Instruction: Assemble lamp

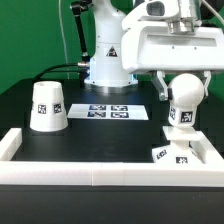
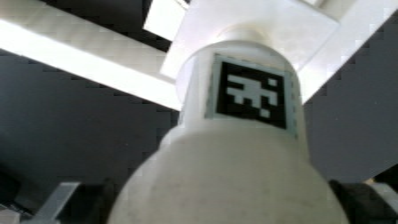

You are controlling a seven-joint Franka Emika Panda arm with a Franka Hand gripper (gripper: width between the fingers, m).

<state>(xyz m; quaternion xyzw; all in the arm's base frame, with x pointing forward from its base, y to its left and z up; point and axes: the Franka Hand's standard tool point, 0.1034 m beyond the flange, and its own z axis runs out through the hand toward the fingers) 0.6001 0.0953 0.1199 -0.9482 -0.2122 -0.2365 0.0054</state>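
My gripper (image 1: 182, 84) is shut on the white bulb (image 1: 183, 104), gripping its rounded end with the narrow end pointing down. The bulb sits in the top of the low angular base (image 1: 178, 153) at the front of the exterior view's right. The tapered shade (image 1: 48, 106) stands wide end down on the black table at the exterior view's left, well apart from the gripper. In the wrist view the bulb (image 2: 240, 130) with its square tag fills the middle, between my gripper's (image 2: 222, 208) dark fingers (image 2: 43, 205). White parts, largely hidden, lie beyond its narrow end.
The marker board (image 1: 108, 111) lies flat in the middle of the table, in front of the arm's pedestal (image 1: 108, 62). A low white wall (image 1: 95, 176) runs along the front and the sides of the black table.
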